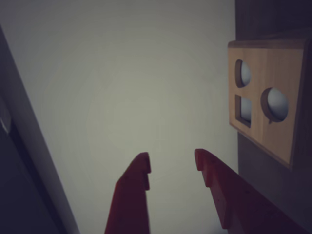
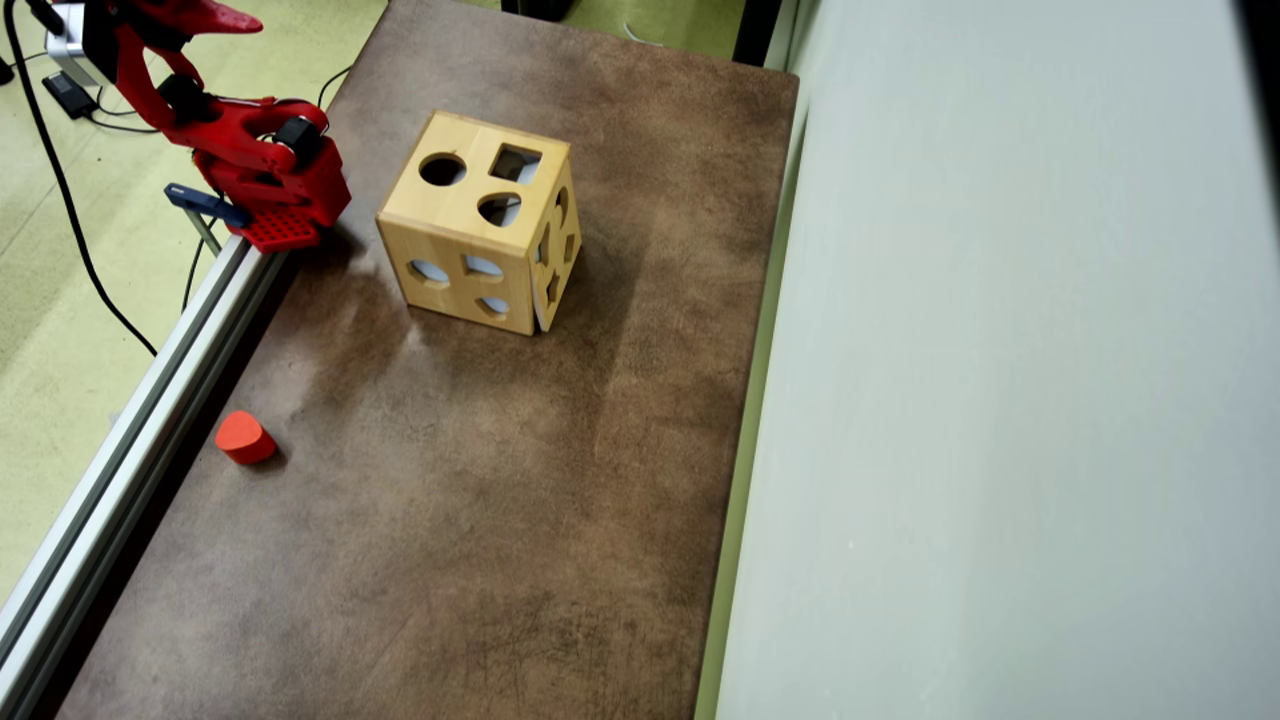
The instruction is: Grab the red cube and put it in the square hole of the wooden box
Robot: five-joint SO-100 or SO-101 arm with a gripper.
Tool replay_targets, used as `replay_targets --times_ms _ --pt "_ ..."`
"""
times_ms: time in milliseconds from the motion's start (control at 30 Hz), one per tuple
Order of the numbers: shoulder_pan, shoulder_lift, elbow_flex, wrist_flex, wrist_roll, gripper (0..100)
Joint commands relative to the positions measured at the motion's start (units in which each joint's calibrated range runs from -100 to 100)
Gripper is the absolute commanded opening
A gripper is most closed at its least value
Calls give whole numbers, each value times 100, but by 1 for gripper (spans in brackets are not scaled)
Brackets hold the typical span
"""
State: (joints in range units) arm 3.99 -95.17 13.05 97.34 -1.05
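Note:
A small red block with one rounded side lies on the brown table near the left rail in the overhead view; it does not show in the wrist view. The wooden box stands at the table's far middle, with a square hole in its top face. In the wrist view the box is at the right edge, its square hole facing me. My gripper is open and empty, raised and pointing at the pale wall. The red arm is folded at the table's far left corner.
An aluminium rail runs along the table's left edge. A pale wall panel borders the right edge. Cables lie on the green floor to the left. The brown tabletop stretches between block and box.

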Motion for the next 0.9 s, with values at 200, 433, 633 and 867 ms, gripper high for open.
replay_targets --times_ms 200,433,633,867 --pt "47 18 726 33 161 2" --pt "47 10 726 81 171 2" --pt "47 1 744 49 151 2" --pt "47 1 770 33 147 2"
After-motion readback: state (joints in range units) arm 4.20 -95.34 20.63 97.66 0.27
